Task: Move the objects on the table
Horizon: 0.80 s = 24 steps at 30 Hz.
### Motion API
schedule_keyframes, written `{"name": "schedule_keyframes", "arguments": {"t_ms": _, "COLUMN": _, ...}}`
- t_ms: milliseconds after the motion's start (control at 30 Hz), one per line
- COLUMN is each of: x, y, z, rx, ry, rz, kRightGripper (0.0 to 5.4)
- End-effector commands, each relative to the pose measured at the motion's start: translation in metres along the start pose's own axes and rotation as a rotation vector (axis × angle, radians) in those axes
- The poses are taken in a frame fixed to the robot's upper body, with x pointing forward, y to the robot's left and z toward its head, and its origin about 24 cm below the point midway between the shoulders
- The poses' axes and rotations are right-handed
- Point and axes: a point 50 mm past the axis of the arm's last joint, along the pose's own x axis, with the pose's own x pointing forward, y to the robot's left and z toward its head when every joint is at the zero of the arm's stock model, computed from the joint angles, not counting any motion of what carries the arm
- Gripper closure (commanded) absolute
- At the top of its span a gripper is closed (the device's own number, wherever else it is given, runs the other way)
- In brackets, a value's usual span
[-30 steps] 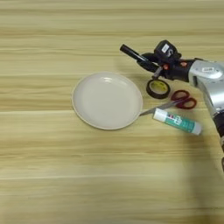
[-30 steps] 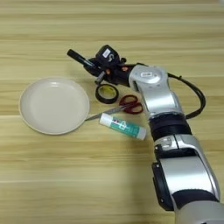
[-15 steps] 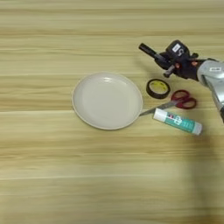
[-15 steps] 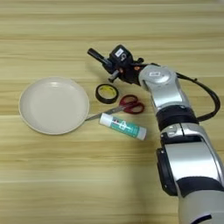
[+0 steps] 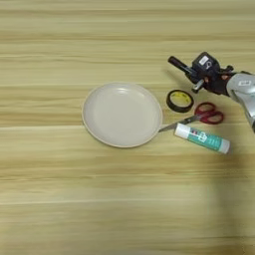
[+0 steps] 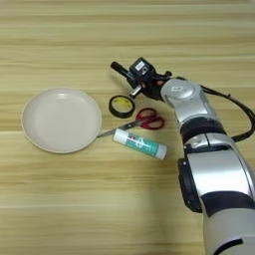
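My right gripper (image 6: 138,79) hangs over the table (image 5: 60,199) at the back right, shut on a slim black marker pen (image 5: 178,65) that sticks out to the left and away from me. Just in front of it lie a black tape roll (image 5: 180,100) and red-handled scissors (image 5: 208,113). The white glue stick (image 5: 202,139) with a teal-green label lies flat in front of the scissors, apart from the gripper. My silver forearm (image 6: 191,102) comes in from the right.
A round cream plate (image 5: 122,115) sits left of the tape roll, with the scissors' blade tip touching its right rim. Bare wood stretches across the left side and the front of the table.
The gripper has carried the marker to the right and slightly nearer, from behind the plate's right rim to behind the tape roll. The plate, tape, scissors and glue stick have stayed put.
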Motion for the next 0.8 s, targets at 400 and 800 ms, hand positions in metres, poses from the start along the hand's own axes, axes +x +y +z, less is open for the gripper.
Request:
{"name": "schedule_keyframes", "arguments": {"t_ms": 400, "x": -0.014, "y": -0.047, "z": 0.023, "rx": -0.073, "ry": -0.007, "rz": -0.197, "kRightGripper": 4.45}}
{"name": "schedule_keyframes", "arguments": {"t_ms": 800, "x": -0.029, "y": -0.054, "z": -0.005, "rx": 0.058, "ry": 0.047, "rz": -0.226, "kRightGripper": 4.45}}
